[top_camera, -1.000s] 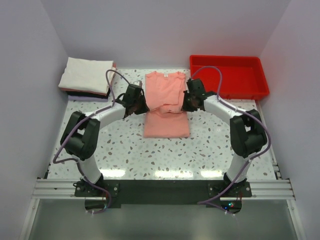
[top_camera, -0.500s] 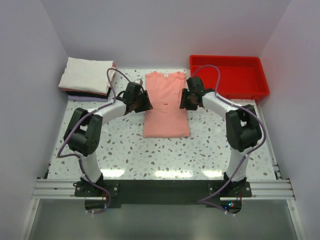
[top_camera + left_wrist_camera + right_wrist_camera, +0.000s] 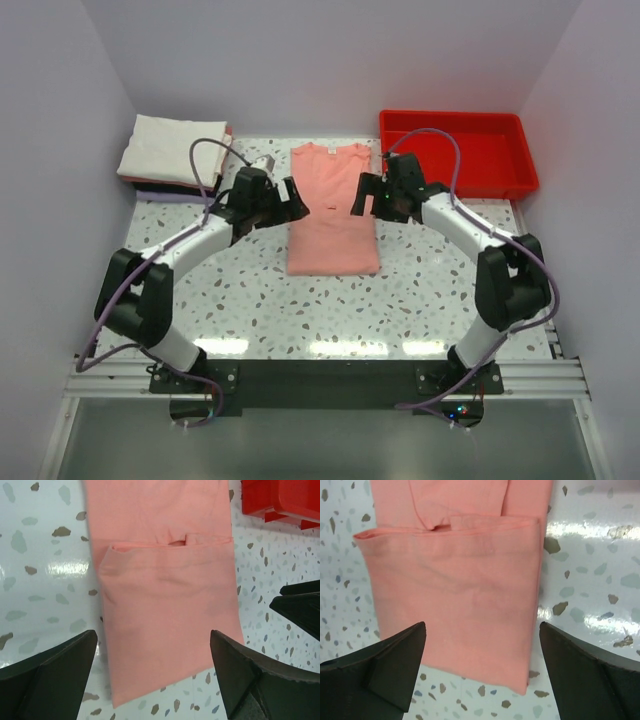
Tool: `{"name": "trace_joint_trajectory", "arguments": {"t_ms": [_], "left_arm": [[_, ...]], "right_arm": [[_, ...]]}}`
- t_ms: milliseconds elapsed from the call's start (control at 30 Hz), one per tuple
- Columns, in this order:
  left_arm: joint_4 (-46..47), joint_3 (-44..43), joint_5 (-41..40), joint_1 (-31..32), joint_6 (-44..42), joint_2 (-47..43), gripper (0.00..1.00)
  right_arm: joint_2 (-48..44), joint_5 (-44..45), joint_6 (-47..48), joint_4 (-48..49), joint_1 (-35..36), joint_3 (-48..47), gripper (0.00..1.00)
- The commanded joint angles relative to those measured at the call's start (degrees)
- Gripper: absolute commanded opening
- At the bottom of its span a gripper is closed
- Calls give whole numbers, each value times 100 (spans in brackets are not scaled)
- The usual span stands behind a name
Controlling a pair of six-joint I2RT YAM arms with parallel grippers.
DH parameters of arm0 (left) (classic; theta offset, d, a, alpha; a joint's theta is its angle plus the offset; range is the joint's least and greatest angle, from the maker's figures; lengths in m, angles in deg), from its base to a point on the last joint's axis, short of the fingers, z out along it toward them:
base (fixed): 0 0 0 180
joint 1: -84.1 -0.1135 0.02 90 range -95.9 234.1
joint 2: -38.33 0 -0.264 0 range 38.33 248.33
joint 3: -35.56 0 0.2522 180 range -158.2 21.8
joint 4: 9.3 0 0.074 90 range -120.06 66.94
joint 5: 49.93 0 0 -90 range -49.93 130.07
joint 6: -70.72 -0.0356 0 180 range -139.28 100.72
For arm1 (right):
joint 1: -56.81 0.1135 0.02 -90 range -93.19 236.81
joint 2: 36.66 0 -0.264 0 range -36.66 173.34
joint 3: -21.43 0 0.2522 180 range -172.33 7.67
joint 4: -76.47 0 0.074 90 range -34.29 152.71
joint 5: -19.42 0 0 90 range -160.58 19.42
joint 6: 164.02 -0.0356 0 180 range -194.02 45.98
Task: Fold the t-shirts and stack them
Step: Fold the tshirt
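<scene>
The salmon-pink t-shirt [image 3: 333,235] lies part-folded between the left gripper [image 3: 293,200] and right gripper [image 3: 361,197], both spread wide, empty, seemingly hovering just above it.

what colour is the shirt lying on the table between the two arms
Salmon pink. The flat, partly folded cotton t-shirt shows best in the top external view.

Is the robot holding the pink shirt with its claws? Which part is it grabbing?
Nothing is held. The left claw and the right claw are both wide open above the folded salmon-pink cotton t-shirt, with no cloth between their fingers.
</scene>
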Motion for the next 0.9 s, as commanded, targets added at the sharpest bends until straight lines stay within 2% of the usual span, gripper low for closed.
{"name": "trace_joint_trajectory", "arguments": {"t_ms": [0,133,300,567,633,700,867], "left_arm": [[193,519,123,2,172,-671,100],[237,1152,132,108,295,-1173,100],[316,2040,263,143,471,-1586,100],[614,2577,448,187,621,-1491,100],[606,2577,457,205,612,-1359,94],[615,2560,448,231,612,-1210,81],[843,2560,413,354,656,-973,63]], "right_arm": [[-566,-403,-121,138,-12,472,99],[-1031,-579,-252,138,6,1122,99],[-1638,-395,-376,86,6,2019,99],[-1946,-368,-640,138,-3,2592,99],[-1929,-368,-675,147,-3,2610,99],[-1876,-351,-675,112,-3,2593,99],[-1806,-394,-684,138,-3,2619,99]]}}
